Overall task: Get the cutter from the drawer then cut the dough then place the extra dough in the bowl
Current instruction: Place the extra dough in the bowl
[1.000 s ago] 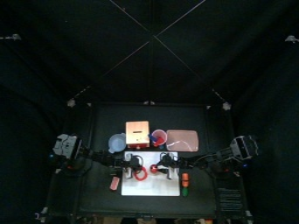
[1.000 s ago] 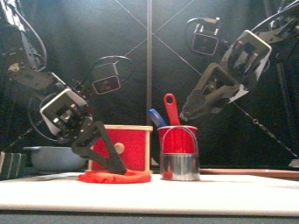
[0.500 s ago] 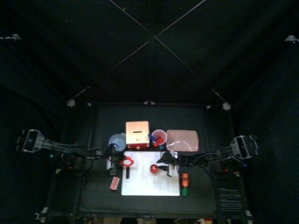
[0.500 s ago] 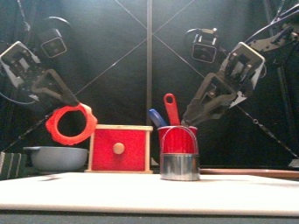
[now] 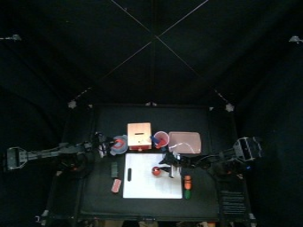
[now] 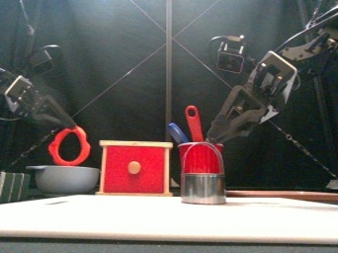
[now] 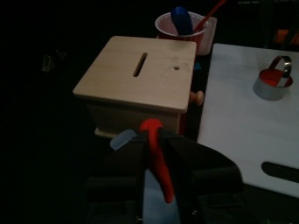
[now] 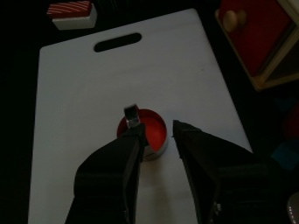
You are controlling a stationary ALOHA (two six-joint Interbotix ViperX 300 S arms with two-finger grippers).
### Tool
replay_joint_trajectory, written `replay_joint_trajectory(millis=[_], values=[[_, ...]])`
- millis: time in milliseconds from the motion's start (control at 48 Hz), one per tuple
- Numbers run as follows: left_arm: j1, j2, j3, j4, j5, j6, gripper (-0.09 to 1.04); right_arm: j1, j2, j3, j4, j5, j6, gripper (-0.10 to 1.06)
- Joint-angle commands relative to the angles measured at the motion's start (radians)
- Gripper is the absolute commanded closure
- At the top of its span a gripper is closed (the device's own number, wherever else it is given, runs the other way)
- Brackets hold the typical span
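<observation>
My left gripper point(image 6: 58, 125) is shut on the red dough ring point(image 6: 70, 145), which hangs upright just above the blue-grey bowl point(image 6: 62, 178). In the left wrist view the dough ring point(image 7: 155, 156) sits between the jaws, with a corner of the bowl point(image 7: 121, 141) under it. The metal cutter point(image 6: 203, 188) stands on the white cutting board point(image 5: 144, 183) with a red dough disc point(image 8: 149, 138) inside it. My right gripper point(image 6: 212, 133) hangs open above the cutter point(image 8: 142, 140), not touching it.
The wooden box point(image 6: 136, 168) with its red drawer front stands next to the bowl, and the red cup point(image 6: 201, 156) with two toy knives is right of it. A pink tray point(image 5: 185, 142) lies at the back right. Small toys point(image 5: 115, 185) point(image 5: 187, 184) lie beside the board.
The left gripper lifted the dough ring off the board and carried it left to just above the bowl. The right gripper has stayed above the cutter.
</observation>
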Motion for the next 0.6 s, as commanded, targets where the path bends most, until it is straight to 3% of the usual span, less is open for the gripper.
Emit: replay_joint_trajectory(millis=[21, 292, 604], values=[[0.006, 0.017, -0.018, 0.003, -0.003, 0.002, 0.14, -0.002, -0.014, -0.008, 0.000, -0.005, 0.000, 0.24], [0.006, 0.017, -0.017, 0.087, -0.009, 0.057, 0.14, -0.002, -0.002, -0.008, 0.002, -0.002, 0.000, 0.24], [0.002, 0.017, -0.015, 0.087, -0.011, 0.087, 0.14, -0.005, 0.005, -0.008, -0.003, -0.002, 0.000, 0.24]])
